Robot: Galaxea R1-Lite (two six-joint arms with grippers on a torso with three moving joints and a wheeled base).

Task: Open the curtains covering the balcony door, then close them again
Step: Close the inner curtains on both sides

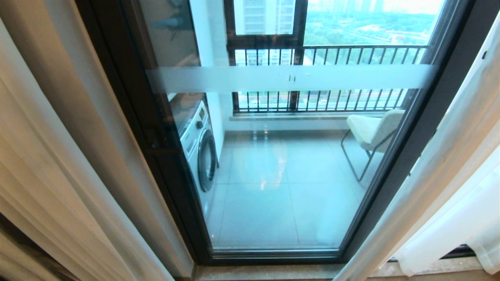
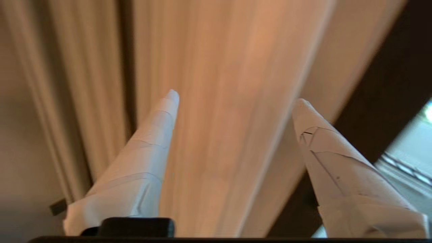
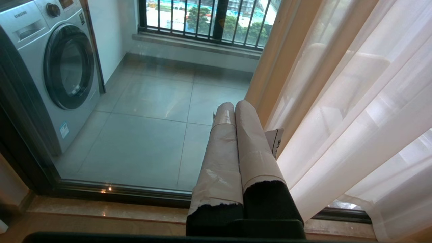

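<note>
Balcony glass door in its dark metal frame stands uncovered; my left fingers spread, released, facing beige drapes; right fingers clenched empty beside sheer white curtains.

The left tool points at hanging fabric, its two white-wrapped fingers spread wide apart with nothing between them. Ahead hang long vertical folds of beige drape, blurred. Beside the drape runs a dark door frame, and past it a sliver of bright glass shows.
</note>
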